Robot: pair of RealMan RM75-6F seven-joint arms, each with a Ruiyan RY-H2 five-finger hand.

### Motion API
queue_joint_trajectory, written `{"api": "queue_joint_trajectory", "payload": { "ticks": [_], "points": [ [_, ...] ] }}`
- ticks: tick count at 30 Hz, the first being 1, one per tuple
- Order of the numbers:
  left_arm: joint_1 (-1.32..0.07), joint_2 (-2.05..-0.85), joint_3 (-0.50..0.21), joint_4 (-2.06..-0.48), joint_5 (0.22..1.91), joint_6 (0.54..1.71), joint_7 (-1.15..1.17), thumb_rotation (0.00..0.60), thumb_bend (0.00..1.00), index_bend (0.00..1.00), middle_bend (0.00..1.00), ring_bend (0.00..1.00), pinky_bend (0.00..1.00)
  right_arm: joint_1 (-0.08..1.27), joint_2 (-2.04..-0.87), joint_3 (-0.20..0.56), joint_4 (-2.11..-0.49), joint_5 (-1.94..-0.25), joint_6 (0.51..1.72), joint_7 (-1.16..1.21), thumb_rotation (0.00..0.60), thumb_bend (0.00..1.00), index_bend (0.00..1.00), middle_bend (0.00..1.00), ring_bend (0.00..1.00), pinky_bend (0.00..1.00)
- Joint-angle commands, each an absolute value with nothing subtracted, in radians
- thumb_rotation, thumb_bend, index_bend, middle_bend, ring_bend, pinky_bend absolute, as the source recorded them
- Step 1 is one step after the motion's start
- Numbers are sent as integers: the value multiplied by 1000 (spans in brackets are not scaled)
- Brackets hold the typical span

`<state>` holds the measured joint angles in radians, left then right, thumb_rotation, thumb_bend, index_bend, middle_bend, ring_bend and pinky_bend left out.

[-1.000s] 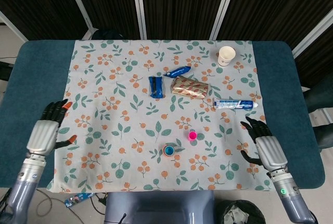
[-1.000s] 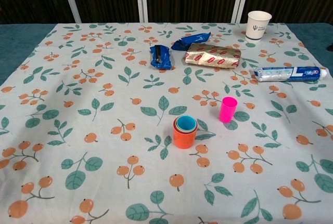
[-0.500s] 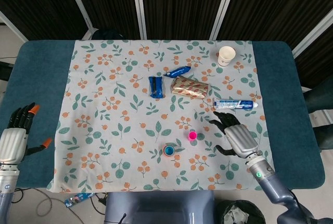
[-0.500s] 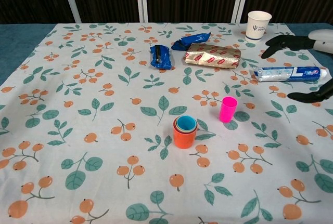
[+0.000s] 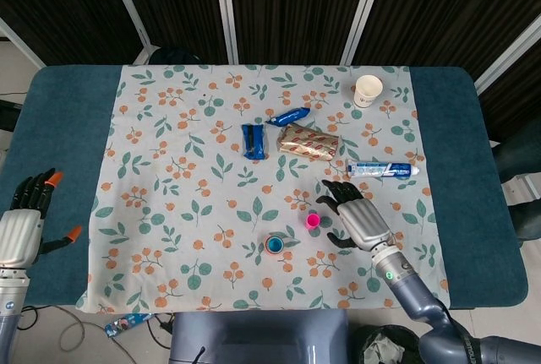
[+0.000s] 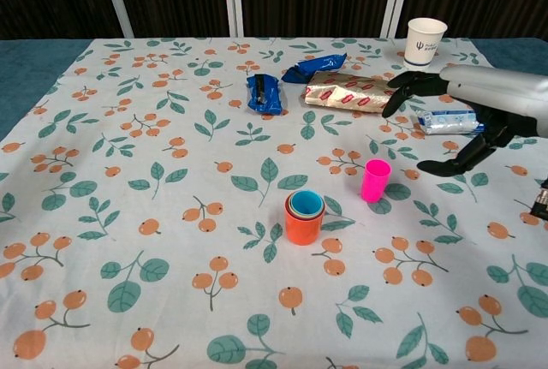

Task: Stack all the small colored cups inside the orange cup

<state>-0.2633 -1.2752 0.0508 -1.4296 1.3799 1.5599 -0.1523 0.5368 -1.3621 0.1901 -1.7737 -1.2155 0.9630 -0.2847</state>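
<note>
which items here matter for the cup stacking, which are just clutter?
Job:
orange cup, already holding nested cups
pink cup, loose beside it
right hand, open, nearby

Clutter:
paper cup
toothpaste tube
gold packet
two blue packets

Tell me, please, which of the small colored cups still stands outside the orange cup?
The pink cup. It stands alone on the cloth to the right of the orange cup, which already holds the blue ones, and is nearest the open right hand.
</note>
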Motion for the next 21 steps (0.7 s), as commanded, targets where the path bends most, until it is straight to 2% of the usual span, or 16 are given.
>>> {"api": "queue_joint_trajectory", "payload": {
  "ticks": [1, 16, 21],
  "points": [
    [-259, -1276, 43, -1431, 1381, 1553, -149, 600, 175, 39, 0, 0, 11, 554, -1386, 195, -1761, -1192, 962, -310, 600, 384, 244, 4, 10, 65],
    [-242, -1273, 13, -1436, 1386, 1522, -138, 600, 175, 39, 0, 0, 11, 606, -1459, 184, -1720, -1097, 943, -376, 600, 383, 245, 4, 10, 65],
    [-238, -1272, 6, -1441, 1389, 1516, -133, 600, 175, 39, 0, 0, 11, 615, -1483, 183, -1700, -1087, 949, -382, 600, 384, 274, 4, 13, 65]
  ]
}}
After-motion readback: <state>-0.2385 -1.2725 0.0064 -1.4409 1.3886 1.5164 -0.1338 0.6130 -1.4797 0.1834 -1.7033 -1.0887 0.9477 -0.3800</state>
